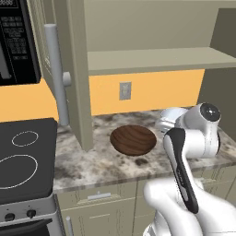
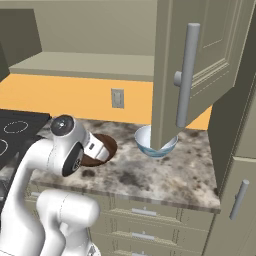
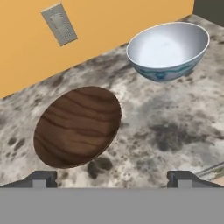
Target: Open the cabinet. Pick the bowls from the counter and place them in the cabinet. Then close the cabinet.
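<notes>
Here the wooden bowl, wide, shallow and dark-grained, lies in the lower left of the hand view on the speckled counter, and the white and light-blue bowl stands apart from it in the upper right, near the orange wall. In the left base view the wooden bowl sits mid-frame on the counter, just left of the arm's white wrist. In the right base view the same bowl is partly hidden behind the wrist at centre left, while the white and light-blue bowl stands right of it, partly covered by the lower edge of an open door. The cabinet stands open across the top of both base views, its pale shelf bare; one door with a long silver bar handle swings out at the upper right of the right base view. The gripper hangs above the counter with its jaws spread wide and nothing between them, the two dark fingertips showing at the bottom corners of the hand view, the left tip just below the wooden bowl's rim. A grey outlet plate is on the wall at upper left. The black stove top fills the lower left of the left base view, with a microwave above it.
</notes>
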